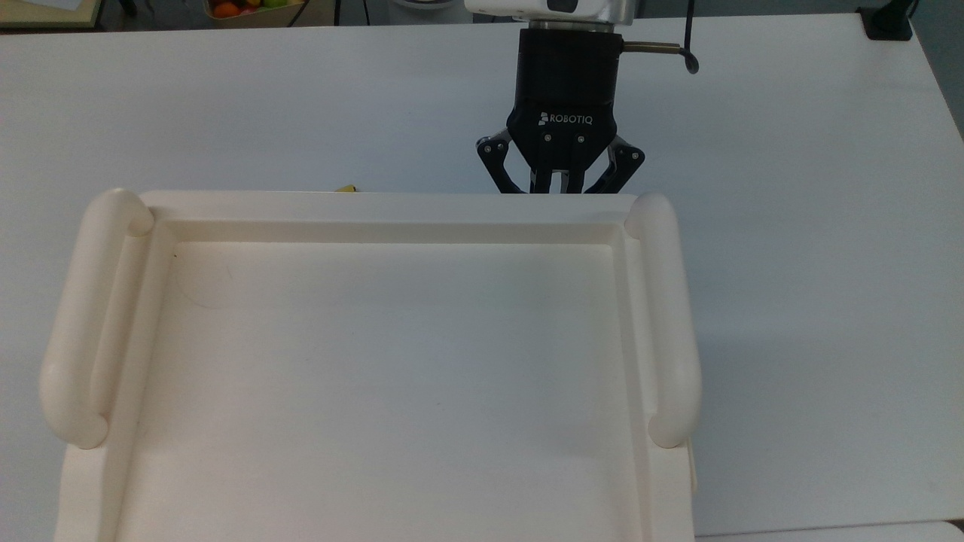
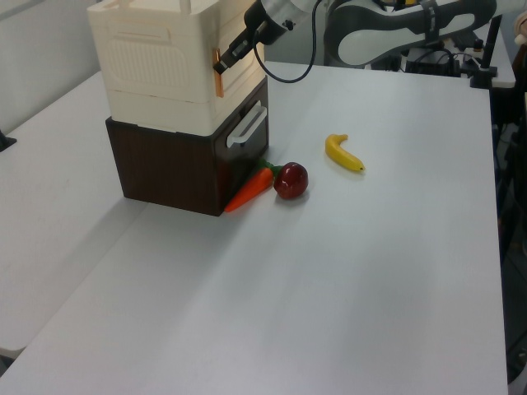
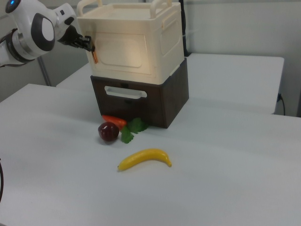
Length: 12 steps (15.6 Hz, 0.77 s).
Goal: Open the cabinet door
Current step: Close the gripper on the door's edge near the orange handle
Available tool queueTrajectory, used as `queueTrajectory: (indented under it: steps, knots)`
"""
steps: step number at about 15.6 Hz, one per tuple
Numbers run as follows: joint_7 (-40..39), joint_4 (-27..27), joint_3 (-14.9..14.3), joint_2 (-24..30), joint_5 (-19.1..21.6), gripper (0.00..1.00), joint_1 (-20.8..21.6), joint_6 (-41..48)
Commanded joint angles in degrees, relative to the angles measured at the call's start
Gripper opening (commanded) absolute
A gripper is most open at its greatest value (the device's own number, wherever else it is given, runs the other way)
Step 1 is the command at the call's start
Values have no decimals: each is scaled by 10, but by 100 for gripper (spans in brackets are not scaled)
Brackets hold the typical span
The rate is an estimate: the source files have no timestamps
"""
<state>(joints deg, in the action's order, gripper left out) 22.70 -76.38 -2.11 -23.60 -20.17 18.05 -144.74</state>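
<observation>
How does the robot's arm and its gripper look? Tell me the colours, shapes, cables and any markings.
The gripper is black, with a boxy body marked ROBOTIQ in white letters and two fingers on open linkage bars with small silver screws. It sits on a white, rounded arm with grey joint caps. A thin black cable and a brass-coloured plug run from its side.

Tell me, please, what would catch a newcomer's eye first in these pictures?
Probably the cream cabinet stacked on a dark brown drawer unit, with the gripper shut on the small orange handle at the right view's left edge of the cabinet door. On the white table in front lie a banana, a red apple and a carrot.
</observation>
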Motion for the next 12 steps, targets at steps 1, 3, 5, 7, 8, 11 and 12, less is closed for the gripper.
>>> queueTrajectory:
  steps: [1,3,5,7,8,11,12]
  knots:
    - [3,-17,-3,21,-10,9,6,20]
    - [3,-24,-3,30,-10,9,7,40]
    - [2,-25,-2,41,-9,9,7,68]
    - [3,-32,3,50,-10,9,7,89]
    - [3,-39,4,57,-9,9,7,93]
    - [3,-57,6,69,-7,10,8,97]
    - [3,-61,6,72,-7,16,8,108]
